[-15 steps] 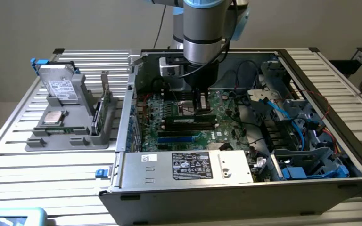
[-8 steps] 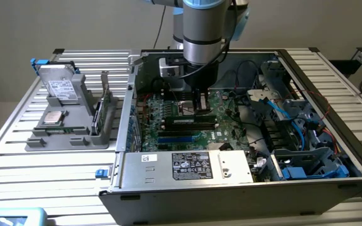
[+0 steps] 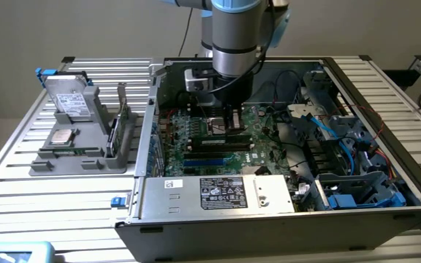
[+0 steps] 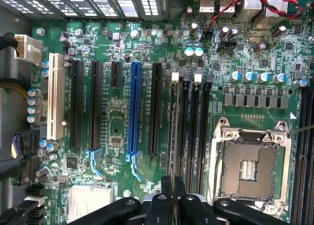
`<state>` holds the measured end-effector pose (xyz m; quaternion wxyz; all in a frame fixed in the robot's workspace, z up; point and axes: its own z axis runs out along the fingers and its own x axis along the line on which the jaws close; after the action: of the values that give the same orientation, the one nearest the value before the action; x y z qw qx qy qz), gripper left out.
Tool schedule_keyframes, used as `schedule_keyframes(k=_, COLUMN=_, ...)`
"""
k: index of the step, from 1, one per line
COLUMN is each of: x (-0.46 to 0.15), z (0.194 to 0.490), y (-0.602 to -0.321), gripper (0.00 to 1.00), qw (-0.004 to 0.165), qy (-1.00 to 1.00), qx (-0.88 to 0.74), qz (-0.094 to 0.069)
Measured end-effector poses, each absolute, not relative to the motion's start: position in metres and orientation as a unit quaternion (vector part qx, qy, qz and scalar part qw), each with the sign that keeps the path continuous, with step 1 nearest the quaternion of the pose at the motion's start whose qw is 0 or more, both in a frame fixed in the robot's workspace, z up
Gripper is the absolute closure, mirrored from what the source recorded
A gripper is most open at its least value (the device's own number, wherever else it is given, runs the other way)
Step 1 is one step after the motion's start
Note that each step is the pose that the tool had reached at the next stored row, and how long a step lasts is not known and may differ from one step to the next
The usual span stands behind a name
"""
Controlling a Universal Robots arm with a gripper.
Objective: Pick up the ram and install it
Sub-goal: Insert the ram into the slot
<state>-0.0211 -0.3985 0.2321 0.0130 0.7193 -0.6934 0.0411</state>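
Reaching straight down into the computer case [image 3: 284, 227], the arm [image 3: 236, 33] poises its tool [image 3: 232, 129] over the motherboard [image 4: 117, 122], fingers [image 4: 167, 188] together.

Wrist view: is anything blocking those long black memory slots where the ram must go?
One thing does. A thin RAM stick lies along the leftmost of the four memory slots, which run directly ahead of the shut gripper.

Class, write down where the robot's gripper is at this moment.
In the exterior view, near the middle, the gripper is inside the open computer case, low over the green motherboard, above its black memory slots.
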Motion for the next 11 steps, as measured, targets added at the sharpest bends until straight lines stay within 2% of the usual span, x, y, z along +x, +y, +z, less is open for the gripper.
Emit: schedule_keyframes(k=11, x=-0.0216, z=0.2299, y=-0.3976, gripper=0.87, qw=0.013, qy=-0.693, qx=0.719, qz=0.041)
